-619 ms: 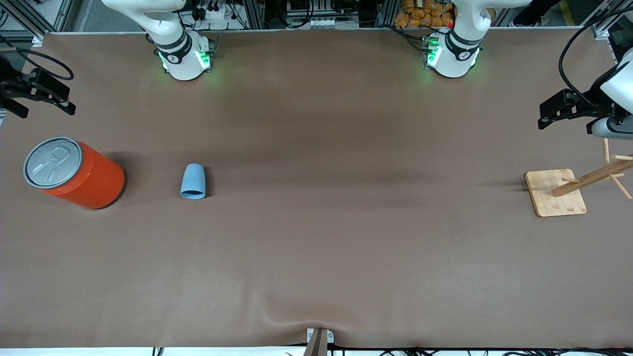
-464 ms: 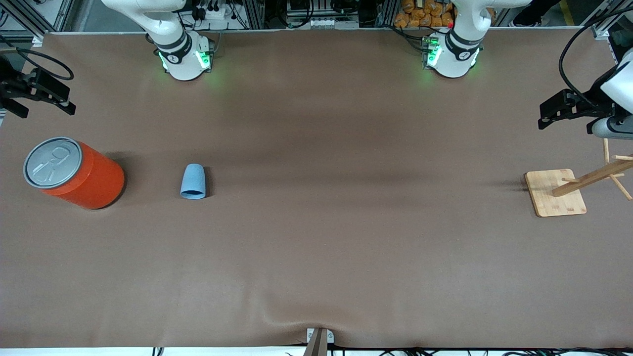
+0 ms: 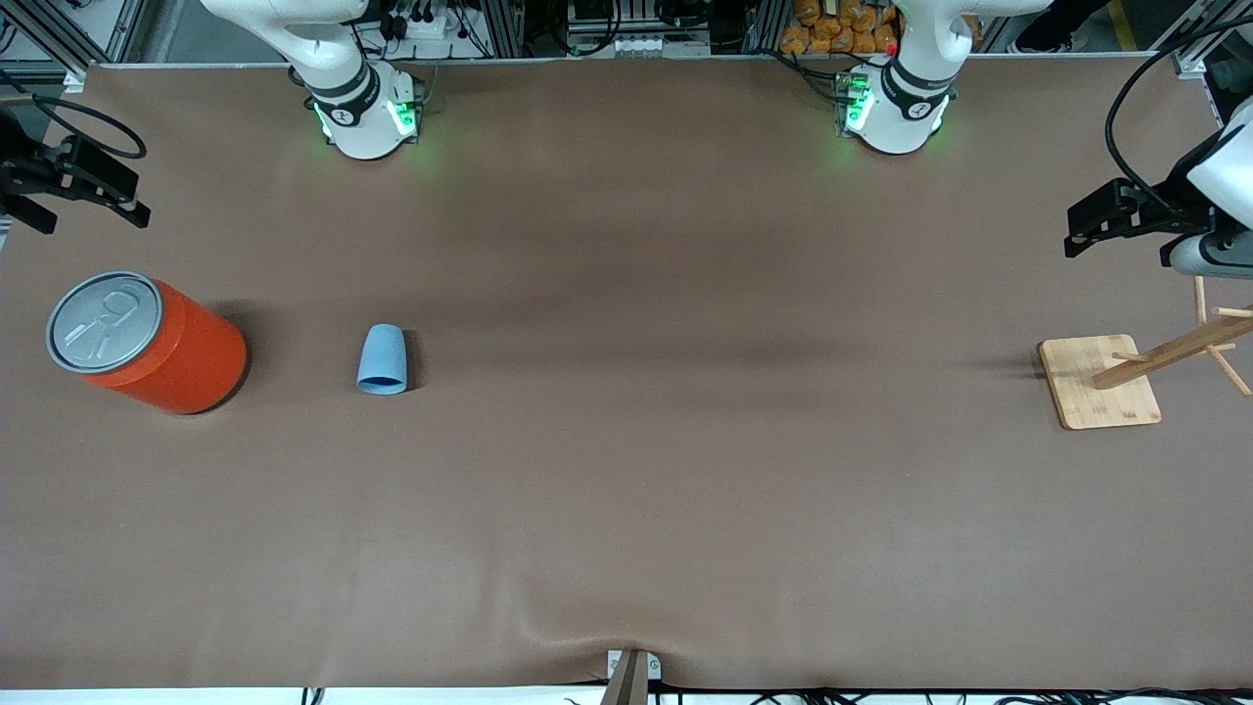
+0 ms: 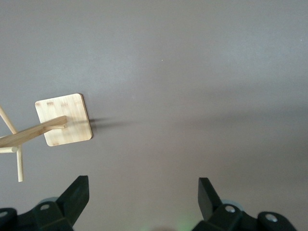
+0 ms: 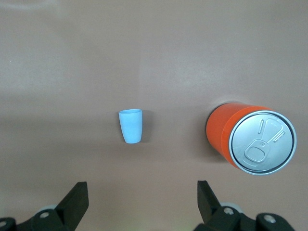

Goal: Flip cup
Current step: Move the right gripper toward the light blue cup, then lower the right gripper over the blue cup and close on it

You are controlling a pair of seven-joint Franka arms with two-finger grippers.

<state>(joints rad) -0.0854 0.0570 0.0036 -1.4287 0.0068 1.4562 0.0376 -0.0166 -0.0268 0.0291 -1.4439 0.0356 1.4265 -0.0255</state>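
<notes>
Nothing has shifted since the earlier frames. The right gripper, fingers wide apart and empty, hangs high at its end of the table, the cup below it, on its side beside the orange can. The left gripper, spread and empty, waits above the wooden stand.

The bench is evenly and softly lit from above. Short dark shadows are cast beside the cup and can; focus is sharp throughout.
</notes>
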